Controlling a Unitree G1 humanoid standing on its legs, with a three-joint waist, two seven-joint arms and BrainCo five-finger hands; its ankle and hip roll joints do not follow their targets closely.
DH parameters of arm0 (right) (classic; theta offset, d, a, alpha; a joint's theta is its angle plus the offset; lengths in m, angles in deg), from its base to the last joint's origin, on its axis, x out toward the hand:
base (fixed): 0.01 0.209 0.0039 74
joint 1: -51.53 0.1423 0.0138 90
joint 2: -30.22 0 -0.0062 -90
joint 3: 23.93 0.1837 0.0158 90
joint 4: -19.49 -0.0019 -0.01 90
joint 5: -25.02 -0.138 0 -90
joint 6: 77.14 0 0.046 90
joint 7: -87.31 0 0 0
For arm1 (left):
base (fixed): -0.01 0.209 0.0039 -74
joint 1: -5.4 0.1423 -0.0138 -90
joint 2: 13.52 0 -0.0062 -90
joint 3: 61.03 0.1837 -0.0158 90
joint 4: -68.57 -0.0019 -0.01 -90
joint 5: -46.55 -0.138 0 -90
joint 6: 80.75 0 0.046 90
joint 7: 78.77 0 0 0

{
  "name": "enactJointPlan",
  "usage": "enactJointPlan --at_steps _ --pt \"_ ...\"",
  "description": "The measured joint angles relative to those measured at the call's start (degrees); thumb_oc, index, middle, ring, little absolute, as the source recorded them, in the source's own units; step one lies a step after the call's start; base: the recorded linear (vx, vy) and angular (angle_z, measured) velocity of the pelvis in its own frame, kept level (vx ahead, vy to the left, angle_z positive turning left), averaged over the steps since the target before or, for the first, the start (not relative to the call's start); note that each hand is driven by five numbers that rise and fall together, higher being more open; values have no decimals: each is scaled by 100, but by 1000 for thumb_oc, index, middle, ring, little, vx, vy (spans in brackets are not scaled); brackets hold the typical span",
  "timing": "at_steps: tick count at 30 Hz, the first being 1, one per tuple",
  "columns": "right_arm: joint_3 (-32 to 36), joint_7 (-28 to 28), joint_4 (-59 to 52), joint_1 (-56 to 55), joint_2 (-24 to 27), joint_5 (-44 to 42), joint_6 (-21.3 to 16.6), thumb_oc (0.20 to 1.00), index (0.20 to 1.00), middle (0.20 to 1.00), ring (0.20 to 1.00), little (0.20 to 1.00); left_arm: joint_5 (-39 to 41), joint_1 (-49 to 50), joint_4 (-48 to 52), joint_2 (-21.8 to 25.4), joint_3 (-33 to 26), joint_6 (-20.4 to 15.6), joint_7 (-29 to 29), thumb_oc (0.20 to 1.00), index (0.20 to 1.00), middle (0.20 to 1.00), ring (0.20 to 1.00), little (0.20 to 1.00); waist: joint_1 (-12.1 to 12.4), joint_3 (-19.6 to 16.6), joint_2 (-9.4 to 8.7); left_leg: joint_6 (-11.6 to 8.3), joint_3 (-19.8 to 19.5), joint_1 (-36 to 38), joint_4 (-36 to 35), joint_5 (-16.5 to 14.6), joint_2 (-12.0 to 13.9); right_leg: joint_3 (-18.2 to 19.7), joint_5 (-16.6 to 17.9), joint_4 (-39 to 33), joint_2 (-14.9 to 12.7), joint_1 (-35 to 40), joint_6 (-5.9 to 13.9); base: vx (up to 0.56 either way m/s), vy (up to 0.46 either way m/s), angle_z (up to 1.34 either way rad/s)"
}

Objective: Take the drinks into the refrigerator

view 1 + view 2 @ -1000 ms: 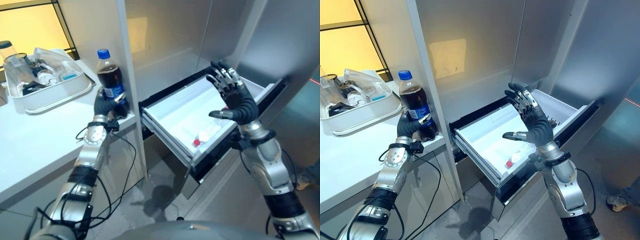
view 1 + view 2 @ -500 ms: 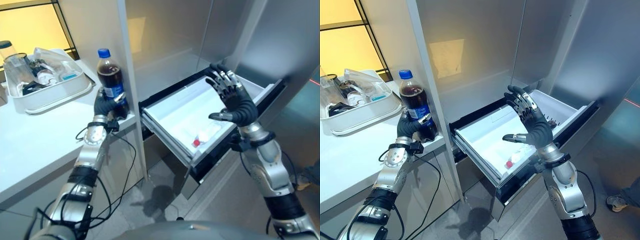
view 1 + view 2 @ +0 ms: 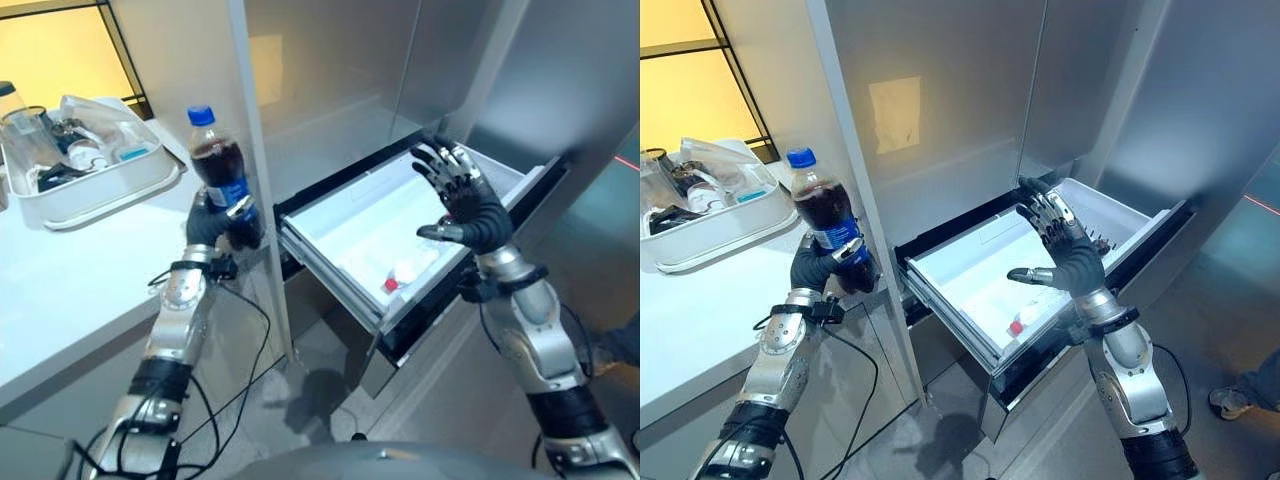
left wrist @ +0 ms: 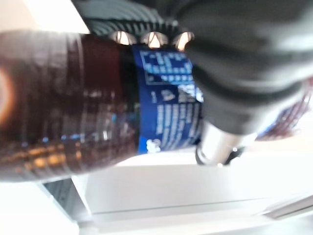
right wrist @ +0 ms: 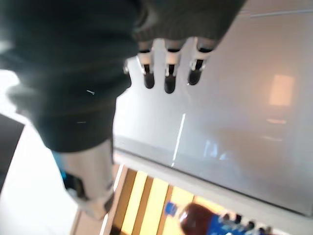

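While the left hand (image 3: 213,222) has its dark-covered fingers curled round the lower body of the dark cola bottle with a blue cap and blue label (image 3: 222,172), the carry toward the refrigerator looks to be the step in hand. The bottle stands upright in that grasp, at the edge of the white counter (image 3: 60,270) and just beside the grey vertical panel (image 3: 250,130) that separates the counter from the refrigerator. In the left wrist view the fingers (image 4: 154,39) wrap the bottle at its label, so the hold looks firm.

The right hand (image 3: 468,205) hovers over the pulled-out white refrigerator drawer (image 3: 350,270), fingers straight and spread, holding nothing. A small clear bottle with a red cap (image 3: 402,275) already lies in the drawer near its front wall.

The next move, as I judge it, calls for swinging the cola bottle round the front edge of the panel and across to the drawer, well apart from where it is now; the risk is knocking the bottle against the panel. A white tray of glassware and odds (image 3: 95,190) sits further back on the counter, clear of the path
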Motion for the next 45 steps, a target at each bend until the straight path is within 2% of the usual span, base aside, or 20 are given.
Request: enactJointPlan --at_steps 3,5,10,24,29,34,39,45 --pt "0 -53 140 -42 -62 -2 113 1000 1000 1000 1000 1000 950 318 224 -329 -84 126 -137 200 200 200 200 200 78 74 -5 -1 -2 -9 16 -1 1 -22 0 -2 2 -12 -1 -30 -4 -1" --pt "9 -99 154 -47 -63 -2 158 1000 1000 1000 1000 1000 1216 435 238 -379 -82 251 -161 200 200 200 200 200 131 182 -21 -5 -3 -17 22 4 3 -20 7 0 7 -21 -8 0 0 0" --pt "64 -119 154 -53 -79 -1 214 1000 1000 1000 1000 1000 1741 526 444 -421 -80 268 -328 200 200 200 200 200 143 279 16 -6 -19 -29 22 2 8 -47 13 0 5 -18 -22 -10 1 2" --pt "205 -139 387 -59 -80 31 258 1000 1000 1000 1000 1000 1963 810 780 -424 -84 406 -576 200 200 200 200 200 147 391 41 -9 -22 -19 20 -1 17 -57 -12 -1 8 -5 10 6 -1 0" --pt "248 -130 441 -58 -43 257 267 1000 1000 1000 1000 1000 2013 988 901 -384 -82 612 -681 200 200 200 200 200 143 444 39 -9 -23 -19 21 -1 18 -58 -5 -1 10 -4 0 0 0 0" --pt "631 -32 551 -55 85 414 353 1000 1000 1000 1000 1000 1617 1197 1220 23 -94 727 -890 200 200 200 200 200 191 482 43 -11 -24 -18 22 0 21 -64 6 -1 9 4 -19 10 -2 0" --pt "750 329 618 -34 500 323 424 1000 1000 1000 1000 1000 1184 1237 1498 315 -91 729 -1344 200 200 200 200 200 282 482 39 -13 -28 -4 19 -4 24 -69 -11 -2 11 26 4 0 -6 0" --pt "421 669 981 203 1002 -512 640 1000 1000 1000 1000 1000 1238 1249 2010 856 77 812 -1750 200 200 200 200 200 293 487 -6 -14 -29 41 22 -2 21 -67 8 -1 9 71 -22 -6 -4 0"
